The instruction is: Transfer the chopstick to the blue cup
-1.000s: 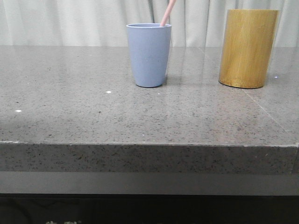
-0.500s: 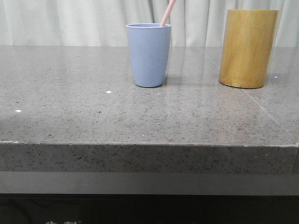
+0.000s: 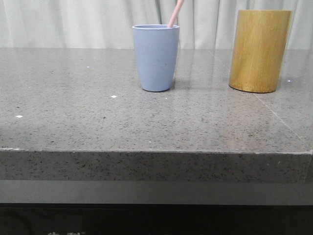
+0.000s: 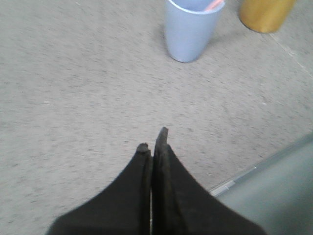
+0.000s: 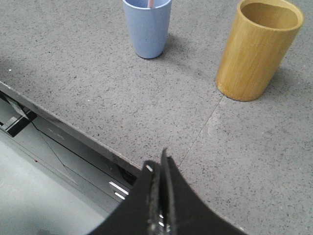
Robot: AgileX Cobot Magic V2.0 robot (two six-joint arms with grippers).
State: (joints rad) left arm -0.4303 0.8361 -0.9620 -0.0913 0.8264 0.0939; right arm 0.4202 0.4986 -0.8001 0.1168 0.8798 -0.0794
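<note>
Two vessels stand on the speckled grey stone tabletop (image 3: 98, 122) in the front view: a matte pale blue tapered cup (image 3: 156, 58) near the middle and, well apart to its right, a taller tan bamboo cylinder holder (image 3: 259, 51). A thin pale pink chopstick (image 3: 175, 13) rises out of the blue cup, leaning to the right against the rim and running past the top edge of the picture, with pale pleated curtains (image 3: 73, 22) behind. In the left wrist view, the left tool (image 4: 152, 141) hangs over bare tabletop, its two dark fingers pressed together at the tips with nothing between them; the blue cup (image 4: 188, 30) sits well beyond it, a pink end of the chopstick (image 4: 213, 6) showing inside the rim, and the bamboo holder (image 4: 266, 13) lies just past the cup. In the right wrist view, the right tool (image 5: 160, 166) is likewise clenched and empty, poised near the tabletop's front edge; the blue cup (image 5: 146, 29) with the chopstick (image 5: 151, 3) inside it and the open-mouthed bamboo holder (image 5: 257, 51) stand apart from each other farther along the stone.
</note>
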